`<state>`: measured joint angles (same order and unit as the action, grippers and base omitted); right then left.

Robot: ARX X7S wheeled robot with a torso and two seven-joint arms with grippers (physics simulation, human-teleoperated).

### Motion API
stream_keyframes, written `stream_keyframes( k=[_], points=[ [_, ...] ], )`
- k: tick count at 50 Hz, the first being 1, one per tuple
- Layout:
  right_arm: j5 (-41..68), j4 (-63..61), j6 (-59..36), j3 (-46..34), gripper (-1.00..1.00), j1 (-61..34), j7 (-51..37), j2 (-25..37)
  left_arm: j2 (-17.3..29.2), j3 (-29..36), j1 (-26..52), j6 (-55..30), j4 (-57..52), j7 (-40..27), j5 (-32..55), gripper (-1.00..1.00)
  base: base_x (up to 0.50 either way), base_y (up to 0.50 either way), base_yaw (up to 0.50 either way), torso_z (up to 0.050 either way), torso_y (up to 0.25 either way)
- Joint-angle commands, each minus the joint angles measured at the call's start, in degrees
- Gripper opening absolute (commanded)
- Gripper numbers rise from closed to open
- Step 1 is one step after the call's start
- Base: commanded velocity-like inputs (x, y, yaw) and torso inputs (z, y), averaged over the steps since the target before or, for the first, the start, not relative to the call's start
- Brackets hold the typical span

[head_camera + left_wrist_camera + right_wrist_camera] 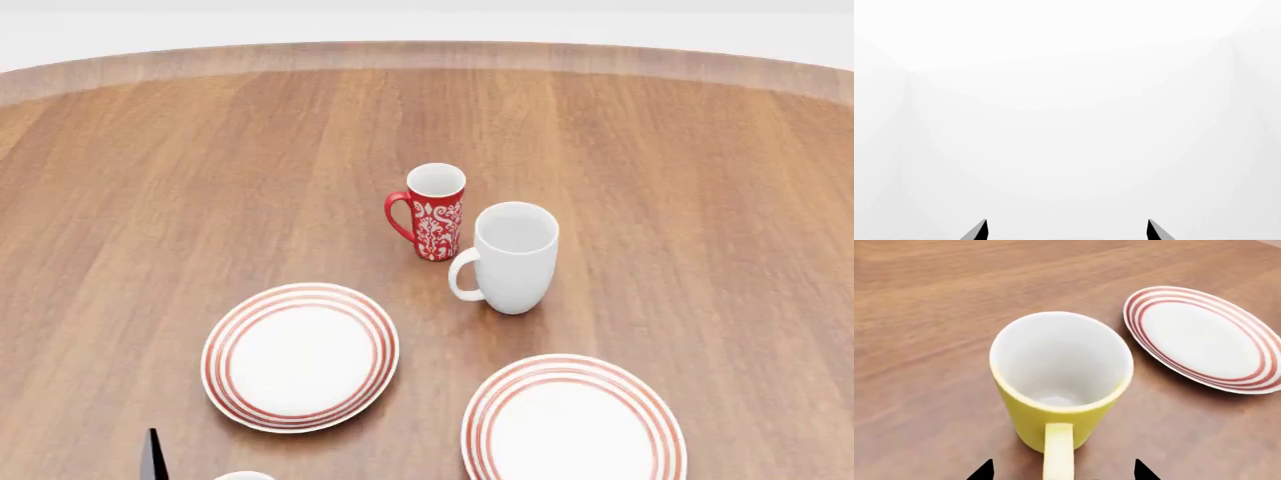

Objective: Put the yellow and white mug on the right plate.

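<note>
Biggest thing is the wood table. Going by the white mug: the right plate lies just in front of it, toward the robot. The left plate is front-left, and the red floral mug is just behind-left.

The yellow and white mug only shows properly in the right wrist view. It's upright beside a ringed plate, and I can't tell which one.

The right gripper has its tips spread either side of the handle, holding nothing. The left gripper is spread too, facing blank white.

My worry: pinch only that thin handle and the mug could swing or tip. It could also clip the white mug on the way over.

No brands or readable text anywhere.
</note>
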<state>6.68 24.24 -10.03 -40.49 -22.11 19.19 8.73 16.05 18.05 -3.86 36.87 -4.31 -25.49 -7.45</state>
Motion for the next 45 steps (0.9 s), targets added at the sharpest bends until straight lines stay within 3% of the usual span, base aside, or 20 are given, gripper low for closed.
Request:
stream_keyframes(
  k=[1,15,16,39,45],
  points=[
    [-0.55,4.28,2.76,1.95,1.00,-1.09,0.45,-1.57,-1.00,-1.00,0.46,0.48,1.37,0.74,-0.89,1.00,0.00,0.00,0.00,0.000,0.000],
    [-0.78,6.91,4.15,1.09,1.00,-1.72,-0.58,-2.85,-0.78,-0.48,0.79,1.00,2.28,0.43,-0.78,1.00,0.00,0.00,0.00,0.000,0.000],
    [-0.75,6.86,4.61,0.93,-1.00,-1.70,-0.32,-2.83,-0.76,-0.43,0.82,1.20,2.51,0.37,-0.75,1.00,0.00,0.00,0.00,0.000,0.000],
    [-0.22,7.61,4.93,0.46,-1.00,-2.45,-1.37,-2.61,-0.04,-0.10,0.20,-1.16,-0.58,0.36,-0.41,1.00,0.00,0.00,0.00,0.000,0.000],
    [2.79,3.42,2.23,4.82,-1.00,-4.09,-4.43,-1.95,-0.04,0.19,0.51,-0.04,0.90,0.01,-0.70,1.00,0.00,0.00,0.00,0.000,0.000]
  ],
)
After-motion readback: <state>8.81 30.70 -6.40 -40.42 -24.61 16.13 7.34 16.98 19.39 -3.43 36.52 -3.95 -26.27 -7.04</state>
